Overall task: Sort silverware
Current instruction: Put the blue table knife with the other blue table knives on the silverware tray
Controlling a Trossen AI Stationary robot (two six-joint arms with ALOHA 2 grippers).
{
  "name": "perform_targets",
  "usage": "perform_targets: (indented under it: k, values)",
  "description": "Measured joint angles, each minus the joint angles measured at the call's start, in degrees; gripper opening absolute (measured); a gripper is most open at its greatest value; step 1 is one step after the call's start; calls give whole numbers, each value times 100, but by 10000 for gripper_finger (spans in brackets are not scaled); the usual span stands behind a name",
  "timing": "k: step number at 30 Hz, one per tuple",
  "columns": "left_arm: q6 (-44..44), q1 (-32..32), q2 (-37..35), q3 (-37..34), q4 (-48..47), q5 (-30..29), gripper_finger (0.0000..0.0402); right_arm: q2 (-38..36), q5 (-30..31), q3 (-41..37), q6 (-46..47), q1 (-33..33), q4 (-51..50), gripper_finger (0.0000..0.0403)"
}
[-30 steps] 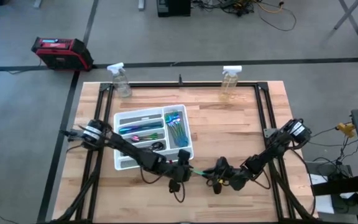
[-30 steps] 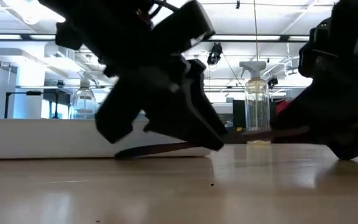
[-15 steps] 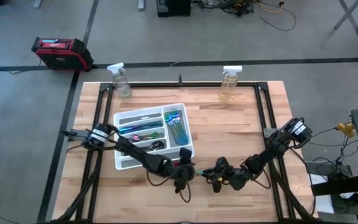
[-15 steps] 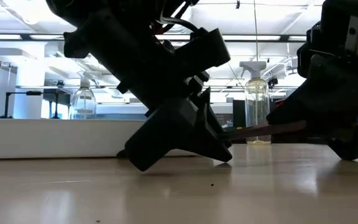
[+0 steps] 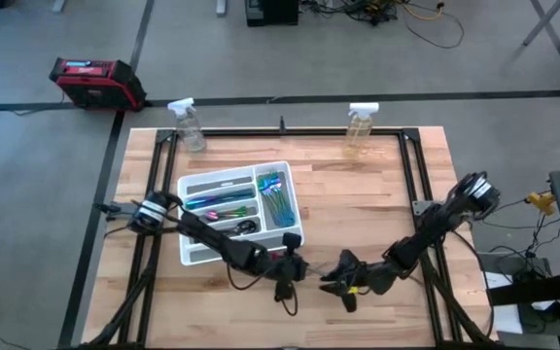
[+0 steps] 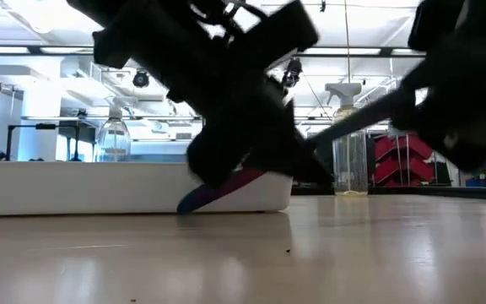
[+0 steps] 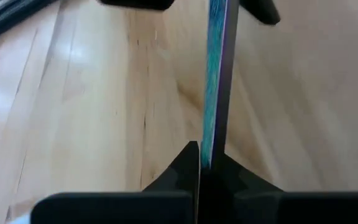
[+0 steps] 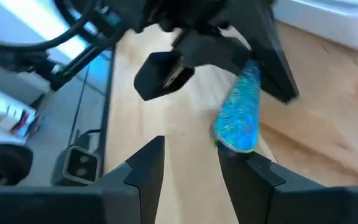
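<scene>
With the left gripper (image 5: 293, 268) clamped on the teal utensil (image 7: 215, 74) near the worktop's front edge and the right gripper (image 8: 191, 163) released beside it, an off-centre pinch could let it swing and miss the tray (image 5: 191, 255).

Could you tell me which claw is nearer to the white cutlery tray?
Left. The left claw sits just off the white cutlery tray's near corner; the right claw is farther out, past the left one.
</scene>
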Motion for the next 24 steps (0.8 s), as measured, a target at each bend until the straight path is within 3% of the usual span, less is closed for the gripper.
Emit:
perform_targets:
  k: [7, 13, 18, 24]
  values:
    - [-431, 4, -319, 181, 79, 298, 0, -1378, -279, -1, -493, 211, -1274, 109]
    - [-473, 4, -349, 637, -725, 384, 0, -2302, -216, -2, -480, 387, -2575, 83]
    - [-679, 4, -349, 1383, -1810, 388, 0, -2591, -174, -2, -516, 432, -3082, 63]
    - [-681, 2, -401, 2166, -3385, 378, 0, -2425, -161, -6, -504, 428, -3317, 40]
